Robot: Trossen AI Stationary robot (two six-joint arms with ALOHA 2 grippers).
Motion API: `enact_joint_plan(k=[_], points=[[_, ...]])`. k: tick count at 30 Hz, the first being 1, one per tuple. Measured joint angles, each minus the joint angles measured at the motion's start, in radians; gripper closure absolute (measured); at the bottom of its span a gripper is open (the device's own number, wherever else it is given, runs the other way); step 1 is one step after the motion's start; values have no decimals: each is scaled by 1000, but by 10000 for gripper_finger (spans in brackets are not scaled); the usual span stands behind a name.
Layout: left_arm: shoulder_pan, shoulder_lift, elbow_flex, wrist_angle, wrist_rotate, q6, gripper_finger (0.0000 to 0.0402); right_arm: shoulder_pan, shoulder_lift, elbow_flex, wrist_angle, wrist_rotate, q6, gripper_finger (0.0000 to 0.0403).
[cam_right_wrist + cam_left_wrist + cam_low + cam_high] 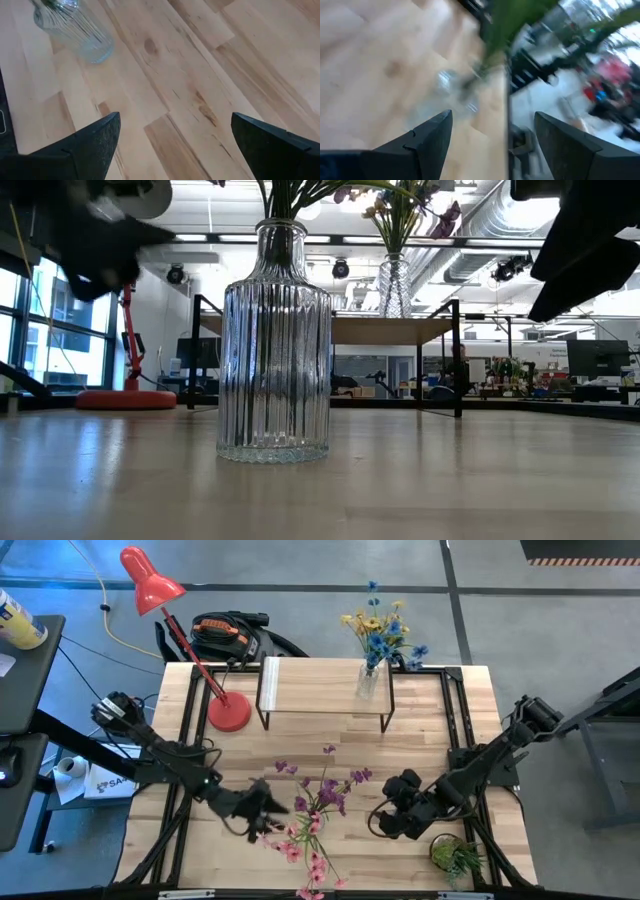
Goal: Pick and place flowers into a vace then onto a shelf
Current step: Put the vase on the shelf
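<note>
Here, flowers (318,802) in vase (273,345).

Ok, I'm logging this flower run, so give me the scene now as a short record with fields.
near vase: ribbed glass vase on the table, holding purple and pink flowers
far vase: second glass vase on the shelf, holding blue and yellow flowers
left tool: open, empty, beside the near vase
right tool: open, empty, over bare table

No complete text is being shown legibly anywhere. Dark letters, seemingly "SA", are being displayed on a white box (105,782) on the floor beside the table (470,730); the remainder is hidden.
</note>
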Motion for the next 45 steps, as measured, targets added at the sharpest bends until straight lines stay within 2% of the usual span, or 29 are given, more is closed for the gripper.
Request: enact_joint_plan(k=[5, 11, 14, 19, 22, 28, 31, 34, 40, 45], points=[[-89, 28, 4, 26, 5, -47, 85, 0, 0, 0, 3, 5, 5, 34], [-110, 139, 8, 7, -50, -11, 85, -9, 0, 0, 3, 4, 30, 34], [-110, 204, 19, 11, -106, 84, 85, -9, 0, 0, 3, -2, 44, 34], [-99, 280, 129, 7, -101, 323, 85, -8, 0, 0, -1, -15, 46, 34], [-71, 320, 188, -114, -94, 371, 85, -8, 0, 0, -3, -18, 46, 34], [-3, 353, 261, -325, -88, 339, 85, -8, 1, 0, -8, -46, 44, 34], [2, 348, 292, -391, -121, 339, 85, -8, 1, 0, -13, -61, 45, 34], [2, 349, 333, -509, -92, 338, 85, -8, 1, 0, -24, -63, 48, 34], [1, 349, 417, -627, -93, 97, 85, -8, 1, 0, -28, -43, 38, 34], [-16, 349, 433, -641, -82, 47, 82, -8, 1, 0, -40, -25, 18, 34]])
